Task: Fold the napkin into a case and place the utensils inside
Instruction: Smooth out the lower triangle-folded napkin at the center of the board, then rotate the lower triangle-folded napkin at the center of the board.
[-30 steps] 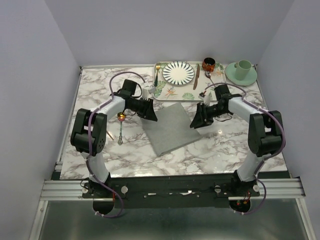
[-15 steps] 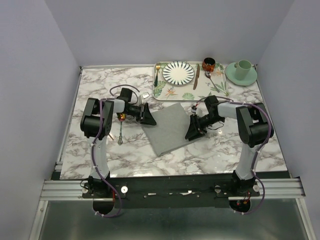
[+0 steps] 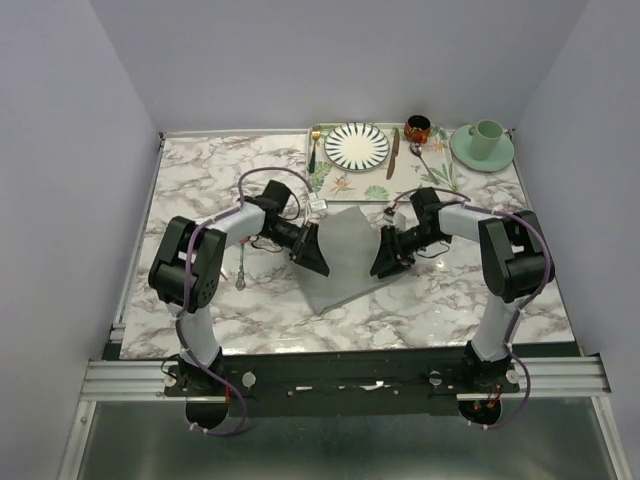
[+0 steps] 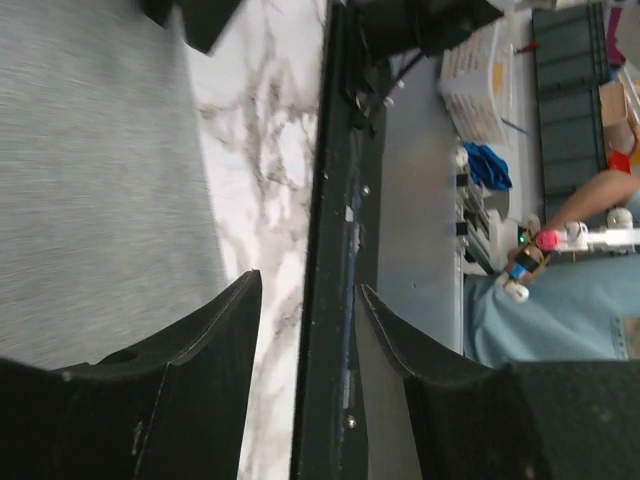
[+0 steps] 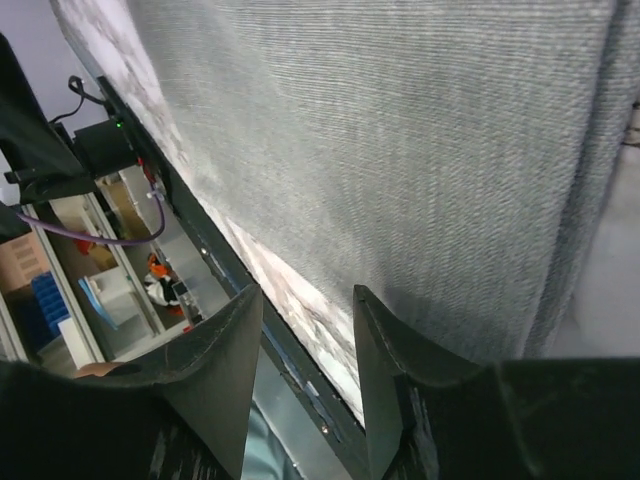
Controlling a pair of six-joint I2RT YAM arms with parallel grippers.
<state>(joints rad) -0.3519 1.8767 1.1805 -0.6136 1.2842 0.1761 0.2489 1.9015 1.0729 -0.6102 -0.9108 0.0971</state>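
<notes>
The grey napkin (image 3: 345, 262) lies on the marble table just in front of the tray, and it looks flat. My left gripper (image 3: 318, 258) is above its left edge and my right gripper (image 3: 382, 262) at its right edge, facing each other. In the left wrist view the left gripper (image 4: 308, 285) is open with nothing between its fingers, and the napkin (image 4: 100, 180) is off to one side. In the right wrist view the right gripper (image 5: 306, 292) is open and empty, close over the napkin (image 5: 400, 150). The spoon's pale handle (image 3: 241, 272) shows left of the left gripper. I can see the fork.
A leaf-patterned tray (image 3: 340, 185) at the back holds a striped plate (image 3: 357, 145), a gold fork with a dark handle (image 3: 314, 147) and a brown-handled knife (image 3: 393, 153). A dark orange cup (image 3: 417, 127) and a green cup on a saucer (image 3: 485, 140) stand at the back right.
My left gripper has moved towards the front over the napkin's left edge, and opened a little wider. My right gripper has come down to the right edge and stayed there.
</notes>
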